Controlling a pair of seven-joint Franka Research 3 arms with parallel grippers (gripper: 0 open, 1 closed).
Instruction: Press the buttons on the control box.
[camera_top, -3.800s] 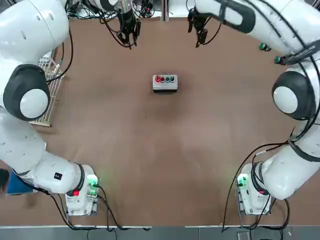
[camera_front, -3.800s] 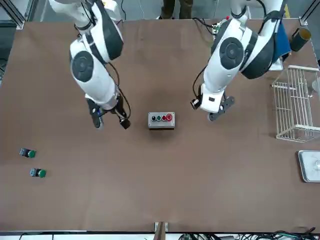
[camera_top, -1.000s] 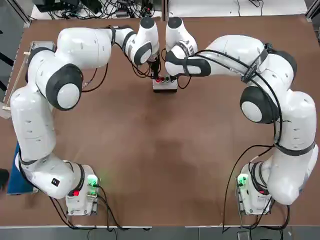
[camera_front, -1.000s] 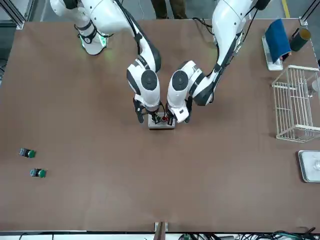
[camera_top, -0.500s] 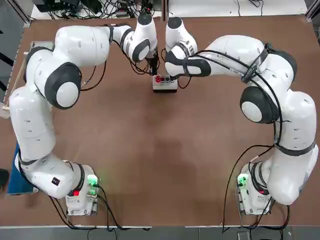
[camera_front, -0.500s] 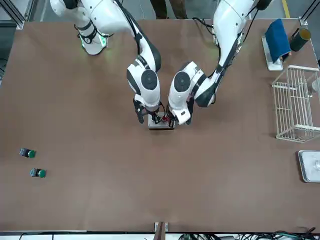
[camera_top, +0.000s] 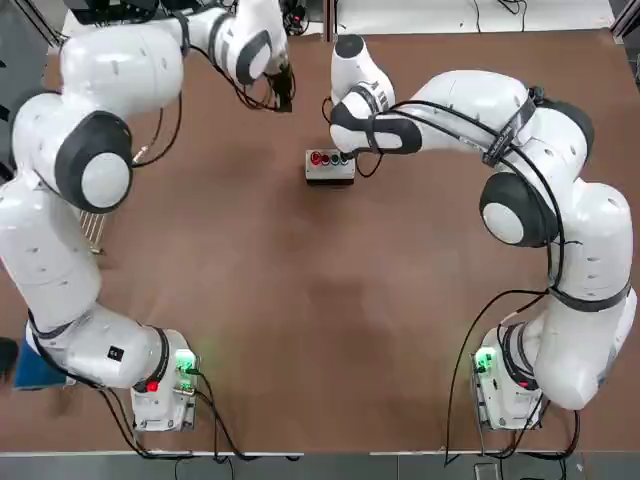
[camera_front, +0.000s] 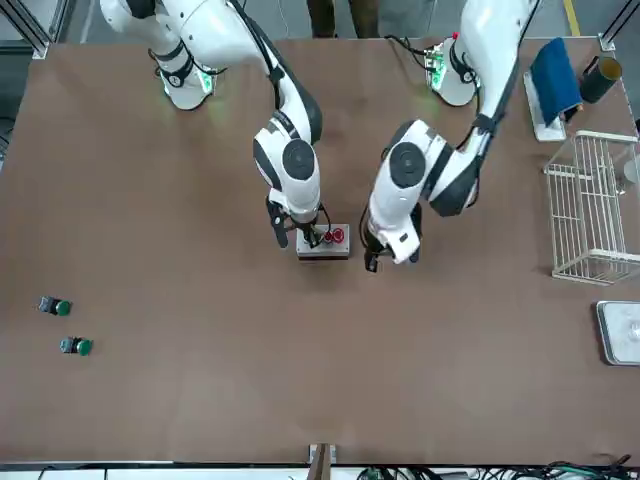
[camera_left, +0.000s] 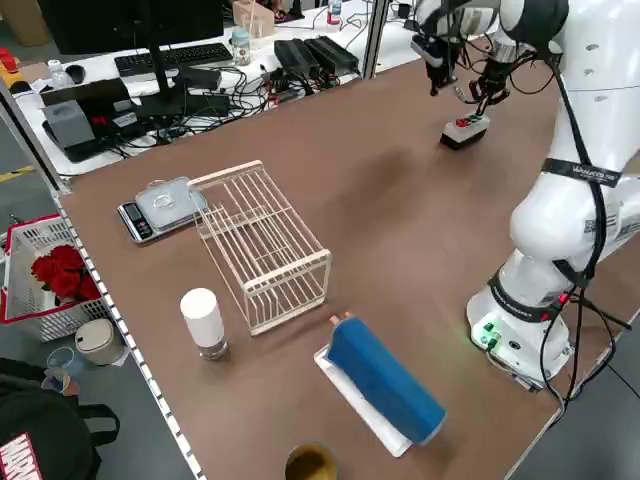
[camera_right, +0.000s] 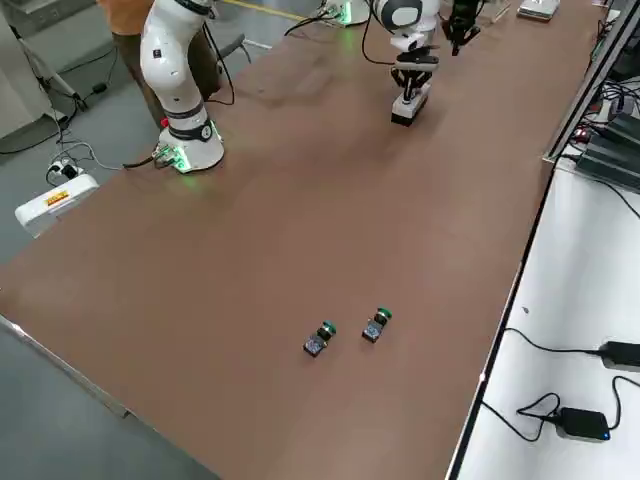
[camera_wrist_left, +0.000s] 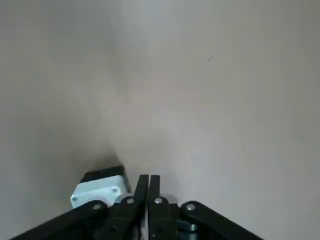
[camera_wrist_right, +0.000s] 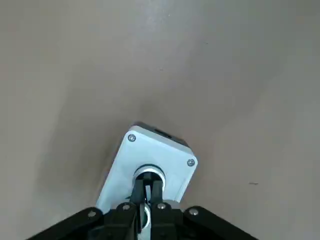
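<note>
The control box (camera_top: 330, 167), white with a dark base, sits at the table's middle far side. Its large red button (camera_front: 337, 236) shows in the front view. My right gripper (camera_top: 343, 152) stands shut, its tips down on a button at the box's right end. The right wrist view shows the shut fingertips (camera_wrist_right: 148, 189) on a ringed button of the control box (camera_wrist_right: 170, 159); that button's colour is hidden. My left gripper (camera_top: 284, 99) is shut and raised, off to the box's left. In its wrist view the control box (camera_wrist_left: 97, 189) lies beside the shut fingertips (camera_wrist_left: 148, 183).
A wire rack (camera_front: 590, 205) and a blue item (camera_front: 555, 80) stand on the robot's left side, with a grey scale (camera_front: 620, 332) farther out. Two loose green-topped knobs (camera_front: 55, 307) (camera_front: 75, 346) lie far on the right side.
My left gripper has lifted off the box and drawn away to the left. The right gripper has kept its place on the box.
</note>
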